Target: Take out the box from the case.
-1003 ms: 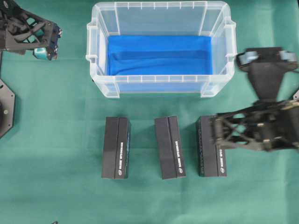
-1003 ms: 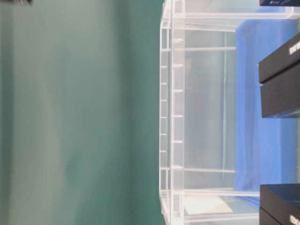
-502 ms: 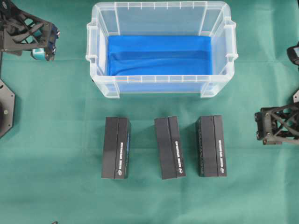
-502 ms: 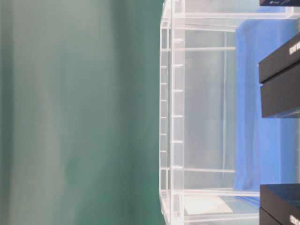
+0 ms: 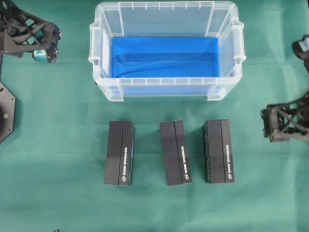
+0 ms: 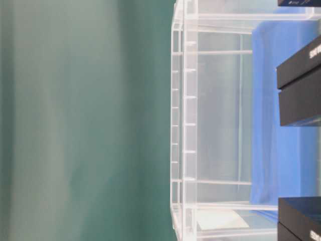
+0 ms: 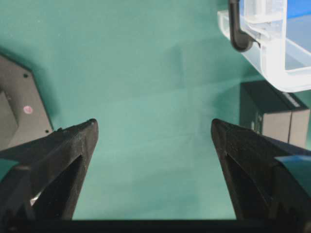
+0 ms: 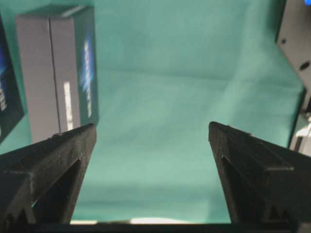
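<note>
The case [image 5: 166, 82], a clear bin, stands at the back middle of the green table, and only its blue lining [image 5: 164, 57] shows inside. Three black boxes lie side by side in front of it: left [image 5: 119, 152], middle [image 5: 175, 152], right [image 5: 218, 151]. My left gripper [image 5: 50, 44] hangs open at the far left, well away from the case; its wrist view shows bare cloth between its fingers [image 7: 73, 145]. My right gripper [image 5: 266, 124] is open at the right edge, apart from the right box [image 8: 58, 68].
A black base plate [image 5: 6, 112] lies at the left edge of the table. In the left wrist view the case's corner [image 7: 272, 58] and the left box [image 7: 272, 121] show at the right. The table-level view shows the case's wall [image 6: 210, 125] behind three boxes [image 6: 301, 90].
My right gripper has drawn back from over the right box to the right edge, leaving that box on the table. The left arm shifted slightly. The boxes and the case have not moved.
</note>
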`<state>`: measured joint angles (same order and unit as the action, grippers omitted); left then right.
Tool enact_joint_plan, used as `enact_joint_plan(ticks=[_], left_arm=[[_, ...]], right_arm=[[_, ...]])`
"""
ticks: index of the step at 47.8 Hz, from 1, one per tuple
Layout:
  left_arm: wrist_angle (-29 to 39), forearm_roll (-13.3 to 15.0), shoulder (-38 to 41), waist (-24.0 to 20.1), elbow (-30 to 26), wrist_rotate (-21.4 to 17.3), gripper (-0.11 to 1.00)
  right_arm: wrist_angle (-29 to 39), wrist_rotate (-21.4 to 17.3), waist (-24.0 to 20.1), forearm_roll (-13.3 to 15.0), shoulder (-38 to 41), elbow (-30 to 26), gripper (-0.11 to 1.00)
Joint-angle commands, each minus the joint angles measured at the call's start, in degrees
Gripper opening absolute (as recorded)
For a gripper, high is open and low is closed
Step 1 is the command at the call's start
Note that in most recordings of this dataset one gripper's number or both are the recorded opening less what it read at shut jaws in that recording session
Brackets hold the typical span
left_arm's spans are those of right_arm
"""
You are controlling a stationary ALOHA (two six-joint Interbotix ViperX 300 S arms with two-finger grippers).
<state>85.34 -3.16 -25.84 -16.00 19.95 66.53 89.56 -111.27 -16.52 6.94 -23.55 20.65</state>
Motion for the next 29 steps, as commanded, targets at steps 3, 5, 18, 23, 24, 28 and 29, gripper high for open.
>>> enact_joint_plan(ticks=[3,5,18,23,24,28,29], left_arm=[[-0.2,0.0,-0.6,-0.1,-0.6,0.0,0.99],[-0.2,0.0,-0.6,-0.1,-0.6,0.0,0.99],[-0.2,0.0,-0.7,-0.1,-0.6,0.7,0.99],[-0.2,0.0,-0.7,-0.1,-0.6,1.0,0.99],[-0.2,0.0,-0.6,-0.1,-0.5,1.0,0.99],[-0.2,-0.1,-0.7,-0.1,-0.6,1.0,0.99],[-0.2,-0.1,-0.6,-0.1,-0.6,1.0,0.99]], right_arm=[[-0.1,4.7,4.9,0.3,-1.2,0.3,0.91],[-0.1,6.5,6.8,0.3,-1.4,0.5,0.91],[-1.1,18.5,19.0,0.4,-2.5,1.9,0.91],[-2.0,22.9,23.5,0.4,-2.6,2.2,0.91],[-2.3,23.9,24.3,0.4,-2.6,2.3,0.91],[-3.3,27.6,28.1,0.4,-2.6,2.4,0.91],[-3.5,28.3,28.9,0.4,-2.6,2.4,0.91]])
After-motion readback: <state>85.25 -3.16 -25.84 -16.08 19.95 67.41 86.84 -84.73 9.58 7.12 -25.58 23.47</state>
